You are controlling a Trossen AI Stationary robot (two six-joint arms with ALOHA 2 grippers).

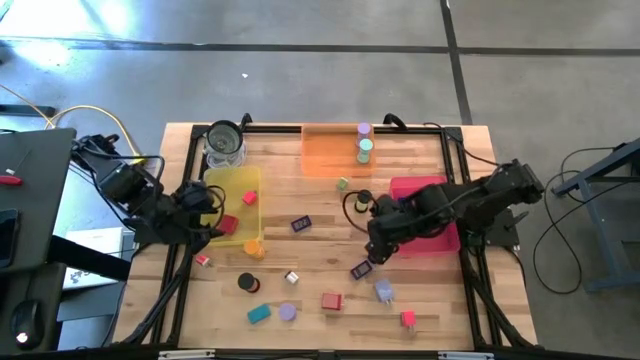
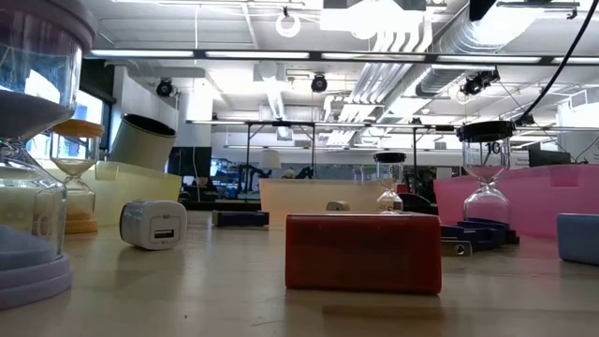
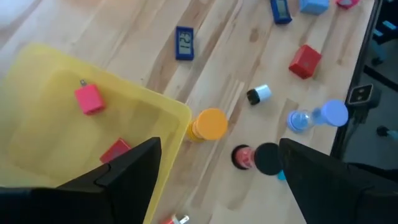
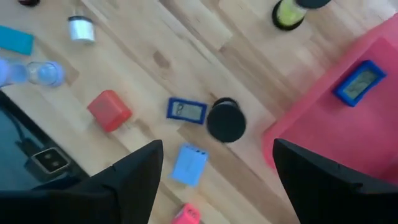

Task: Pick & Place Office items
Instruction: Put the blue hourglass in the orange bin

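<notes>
Grippers from above: the left gripper (image 1: 212, 212) hangs over the yellow tray (image 1: 240, 185), the right gripper (image 1: 372, 250) just beside the pink tray (image 1: 405, 188), and small items lie scattered on the table (image 1: 320, 275), among them a red block (image 1: 331, 300) and a teal block (image 1: 259, 314). At table height, a purple-capped hourglass stands nearest. Both wrist views show released, empty fingers, the left above the yellow tray (image 3: 62, 81) with two red pieces inside, the right above a black cylinder (image 4: 226, 120).

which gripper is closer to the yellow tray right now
Left. The left gripper hangs open over the yellow tray, at its edge nearest that arm. The right gripper is open too, far across the table beside the pink tray.
</notes>
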